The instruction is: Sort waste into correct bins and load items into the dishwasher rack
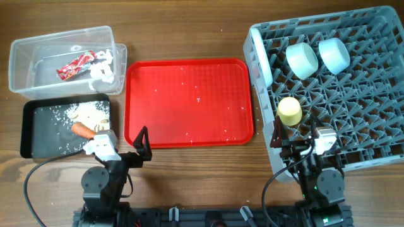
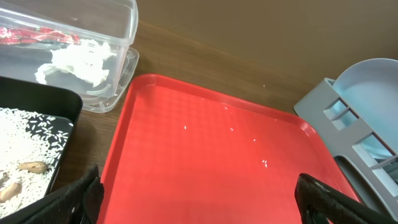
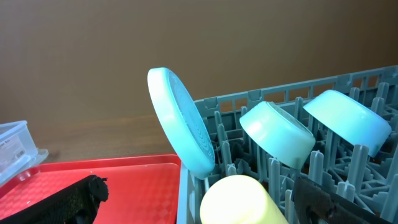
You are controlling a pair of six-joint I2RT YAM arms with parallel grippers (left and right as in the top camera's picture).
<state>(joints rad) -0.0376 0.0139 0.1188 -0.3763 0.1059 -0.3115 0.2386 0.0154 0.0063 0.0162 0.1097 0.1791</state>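
The grey rack (image 1: 366,126) at the right holds a mint-green bowl (image 1: 302,60), a light-blue bowl (image 1: 333,55), a yellow cup (image 1: 290,111) and a plate (image 1: 264,60) on edge. The clear tub (image 1: 63,33) holds the red wrapper (image 1: 76,65) and white tissue (image 1: 102,69). The black tray (image 1: 38,135) holds rice scraps (image 1: 79,112) and the carrot piece (image 1: 81,128). My left gripper (image 1: 124,146) is open and empty at the red tray's near-left corner. My right gripper (image 1: 295,140) is open and empty at the rack's near edge, just before the cup (image 3: 239,202). No spoon shows.
The flat red tray (image 1: 189,101) lies between the bins and the rack, with a few rice grains on it (image 2: 264,163). The plate (image 3: 180,121) leans at the rack's left wall. Bare wooden table lies along the far edge and the near edge.
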